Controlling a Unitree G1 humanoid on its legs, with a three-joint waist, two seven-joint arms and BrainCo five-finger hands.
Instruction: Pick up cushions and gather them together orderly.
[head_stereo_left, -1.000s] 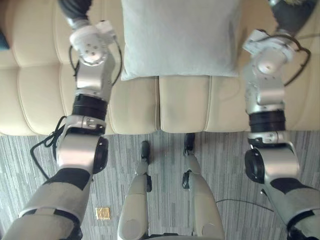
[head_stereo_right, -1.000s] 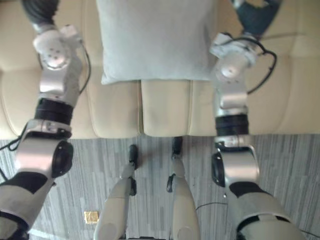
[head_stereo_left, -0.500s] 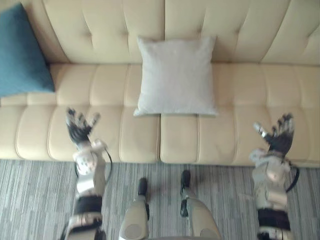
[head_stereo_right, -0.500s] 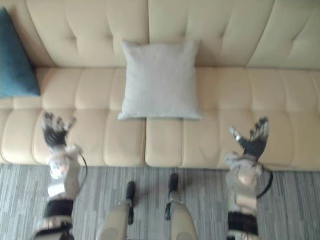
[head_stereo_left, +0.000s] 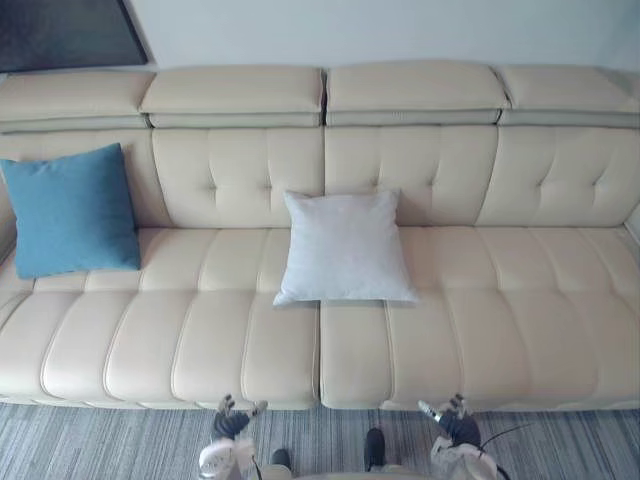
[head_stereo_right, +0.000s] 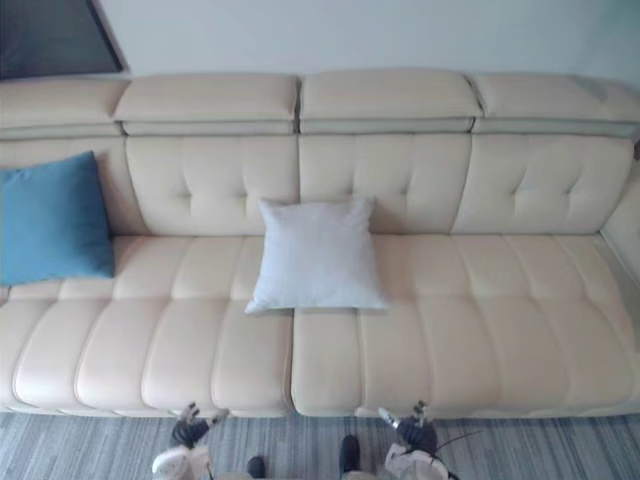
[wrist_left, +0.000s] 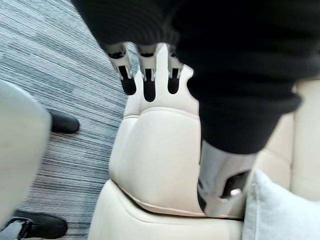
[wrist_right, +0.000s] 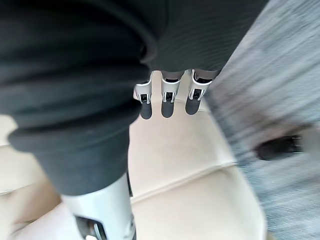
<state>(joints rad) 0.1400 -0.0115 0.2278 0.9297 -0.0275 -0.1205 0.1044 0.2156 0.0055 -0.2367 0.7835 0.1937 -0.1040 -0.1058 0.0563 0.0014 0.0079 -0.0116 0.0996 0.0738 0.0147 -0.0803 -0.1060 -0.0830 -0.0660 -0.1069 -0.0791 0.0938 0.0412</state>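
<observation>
Blue cushion (head_stereo_left: 70, 210) far left, grey cushion (head_stereo_left: 345, 248) mid-seat, well apart. Left hand (head_stereo_left: 232, 422), right hand (head_stereo_left: 452, 425) spread wide, empty. Likely drawing back; next needs reaching one cushion.

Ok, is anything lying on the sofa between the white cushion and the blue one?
Nothing visible does. Only bare sofa seat lies between the white cushion in the middle and the blue cushion leaning against the backrest at the robot's left end.
</observation>
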